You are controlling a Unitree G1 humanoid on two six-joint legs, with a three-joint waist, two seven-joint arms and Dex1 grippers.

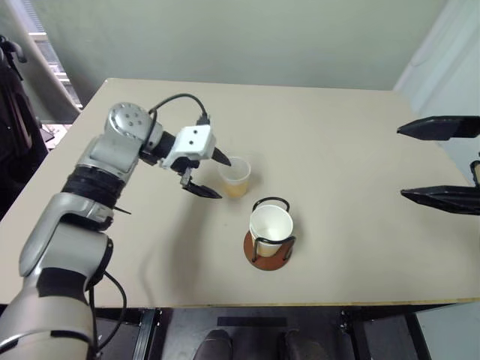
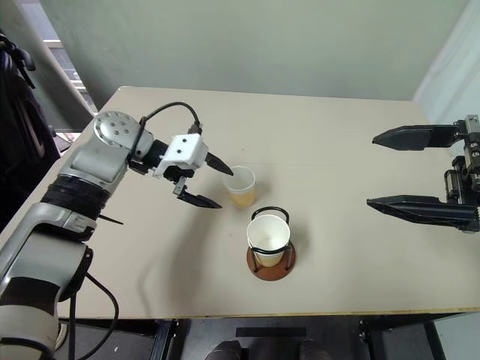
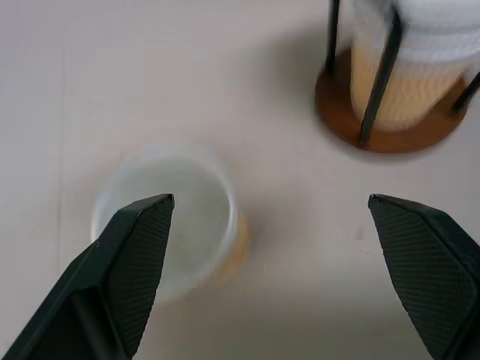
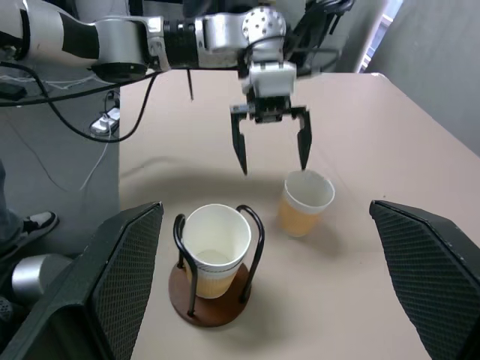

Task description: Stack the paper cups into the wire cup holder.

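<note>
Tan paper is noted: one loose cup [image 1: 235,178] stands upright just beside the far finger of the left gripper [image 1: 210,175], spread wide and empty. Nested cups [image 1: 270,229] sit in the wire cup holder [image 1: 268,250] nearby. Pickup is judged in hand; centring and closing are required. The right gripper [image 2: 409,169] hangs wide, well apart.

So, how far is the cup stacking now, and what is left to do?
Partly done. The wire cup holder already holds stacked cups; the left wrist view shows more than one rim there, though an exact count is hard. One loose paper cup stands upright on the table beside the holder. The left claw is open right at that cup, not gripping it. The right claw is open, off to the side. Left: grasp that cup and stack it.
</note>
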